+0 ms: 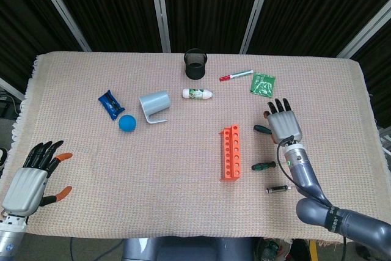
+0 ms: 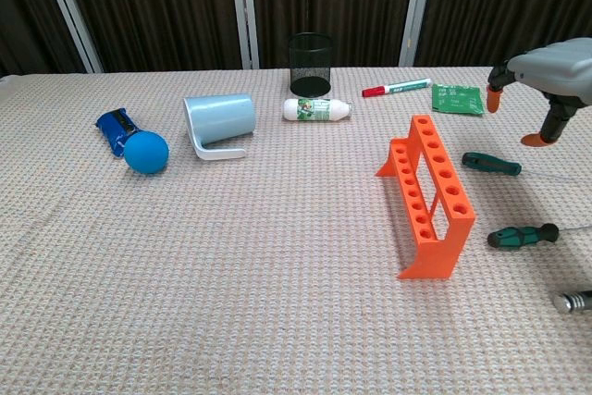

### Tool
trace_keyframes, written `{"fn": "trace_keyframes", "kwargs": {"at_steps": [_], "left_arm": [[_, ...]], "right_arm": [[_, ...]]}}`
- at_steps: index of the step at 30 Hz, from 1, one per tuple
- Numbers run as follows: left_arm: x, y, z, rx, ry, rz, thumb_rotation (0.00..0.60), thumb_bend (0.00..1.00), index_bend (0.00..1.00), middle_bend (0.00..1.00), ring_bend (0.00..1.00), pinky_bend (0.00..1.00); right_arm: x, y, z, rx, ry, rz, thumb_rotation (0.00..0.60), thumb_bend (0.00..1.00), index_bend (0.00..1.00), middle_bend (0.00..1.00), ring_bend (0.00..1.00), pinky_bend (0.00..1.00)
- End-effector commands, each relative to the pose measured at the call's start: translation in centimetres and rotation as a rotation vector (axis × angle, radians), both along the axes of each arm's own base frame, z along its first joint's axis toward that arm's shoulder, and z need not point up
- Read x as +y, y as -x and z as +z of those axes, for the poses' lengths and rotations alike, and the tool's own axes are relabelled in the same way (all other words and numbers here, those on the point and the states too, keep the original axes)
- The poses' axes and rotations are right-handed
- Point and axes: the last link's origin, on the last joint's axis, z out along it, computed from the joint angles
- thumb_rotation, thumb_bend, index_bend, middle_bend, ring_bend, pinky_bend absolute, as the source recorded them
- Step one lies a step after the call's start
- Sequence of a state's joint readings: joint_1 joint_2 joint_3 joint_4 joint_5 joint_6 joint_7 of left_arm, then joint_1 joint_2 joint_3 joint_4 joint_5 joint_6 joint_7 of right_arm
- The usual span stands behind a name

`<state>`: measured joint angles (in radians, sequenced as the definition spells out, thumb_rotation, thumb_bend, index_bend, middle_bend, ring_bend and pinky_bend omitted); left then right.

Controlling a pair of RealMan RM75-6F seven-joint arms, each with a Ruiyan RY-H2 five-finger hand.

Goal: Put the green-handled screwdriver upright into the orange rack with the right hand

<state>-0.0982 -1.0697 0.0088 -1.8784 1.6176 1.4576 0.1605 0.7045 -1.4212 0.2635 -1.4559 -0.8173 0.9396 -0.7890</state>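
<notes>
The orange rack [image 1: 230, 151] [image 2: 430, 196] stands right of the table's middle, its holes facing up. Two green-handled screwdrivers lie to its right: a plain green one [image 1: 263, 129] [image 2: 491, 164] further back and a green-and-black one [image 1: 264, 165] [image 2: 523, 235] nearer the front. My right hand [image 1: 284, 123] [image 2: 555, 76] hovers just right of and above the plain green one, fingers spread, holding nothing. My left hand [image 1: 30, 178] hovers open at the front left corner, far from the rack.
A silver-and-black screwdriver [image 1: 278, 189] [image 2: 575, 301] lies near the front right. At the back are a black mesh cup [image 1: 196, 63], a red marker [image 1: 236, 76], a green packet [image 1: 263, 84] and a white bottle [image 1: 198, 93]. To the left lie a pale blue cup [image 1: 154, 106], a blue ball [image 1: 127, 123] and a blue packet [image 1: 110, 103].
</notes>
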Motion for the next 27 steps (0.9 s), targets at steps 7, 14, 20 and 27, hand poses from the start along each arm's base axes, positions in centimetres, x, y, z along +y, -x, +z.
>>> {"fn": "trace_keyframes", "kwargs": {"at_steps": [7,14,20,27], "left_arm": [[-0.1,0.4,0.0,0.003,0.001,0.02,0.6,0.18,0.25,0.05,0.0,0.0],[-0.1,0.6,0.0,0.003,-0.001,0.026,0.6,0.18,0.25,0.05,0.0,0.0],[-0.1,0.9,0.1,0.005,0.002,0.038,0.6,0.18,0.25,0.05,0.0,0.0],[-0.1,1.0,0.1,0.002,0.002,0.044,0.6,0.18,0.25,0.05,0.0,0.0]], "right_arm": [[-2.8,-1.1,-2.5,-0.028,-0.12,-0.106,0.6,0.31,0.31,0.1,0.0,0.0],[-3.7,-1.1,-3.2,-0.019,-0.156,-0.165,0.6,0.31,0.31,0.1,0.0,0.0],[-4.1,-0.9,-3.6,-0.012,-0.174,-0.191,0.6,0.32,0.32,0.1,0.0,0.0],[-4.3,-0.3,-3.7,0.014,-0.184,-0.212,0.6,0.32,0.33,0.1,0.0,0.0]]}}
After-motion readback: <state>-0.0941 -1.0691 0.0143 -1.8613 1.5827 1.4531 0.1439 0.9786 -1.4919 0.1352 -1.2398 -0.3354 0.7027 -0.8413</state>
